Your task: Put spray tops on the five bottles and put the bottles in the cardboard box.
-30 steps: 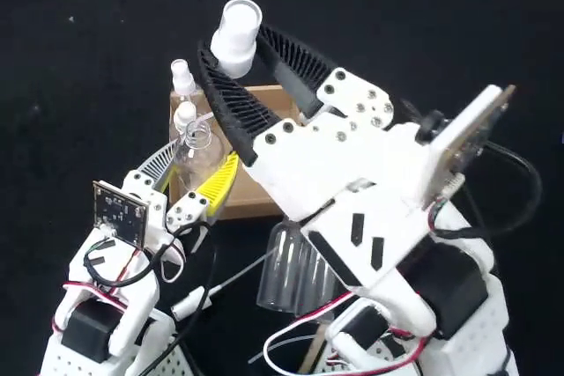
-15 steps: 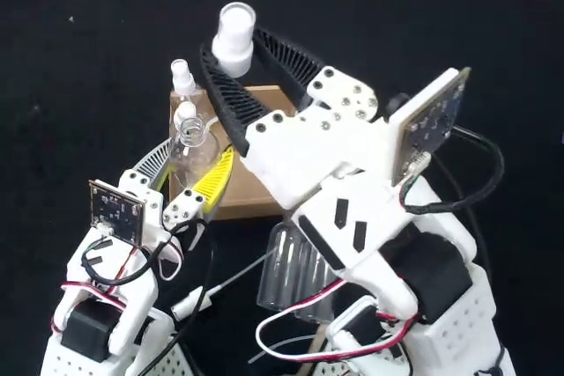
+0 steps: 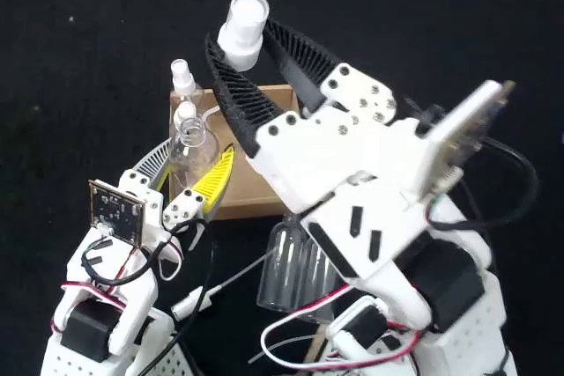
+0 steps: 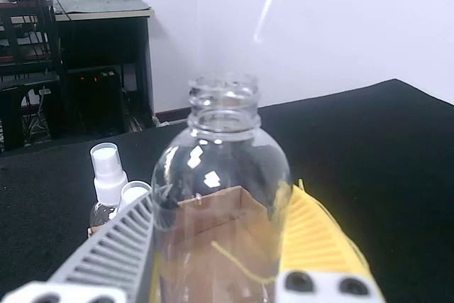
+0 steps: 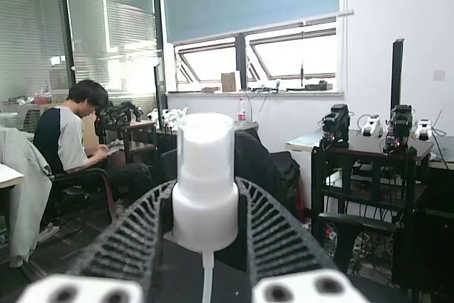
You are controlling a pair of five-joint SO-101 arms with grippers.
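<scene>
Spray top point(image 5: 206, 175) in right claw point(image 5: 205, 196)

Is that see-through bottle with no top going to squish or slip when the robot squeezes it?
The clear plastic bottle looks empty, so it is probably light. Its smooth, shiny walls might slip, though the ribbed fingers of the left gripper likely help. Thin plastic may dent if squeezed hard.

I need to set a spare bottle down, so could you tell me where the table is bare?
Bare table lies left of the cardboard box and beyond it to the far edge. Crowded: the box's left side, with capped bottles and the left hand holding an open bottle.
</scene>
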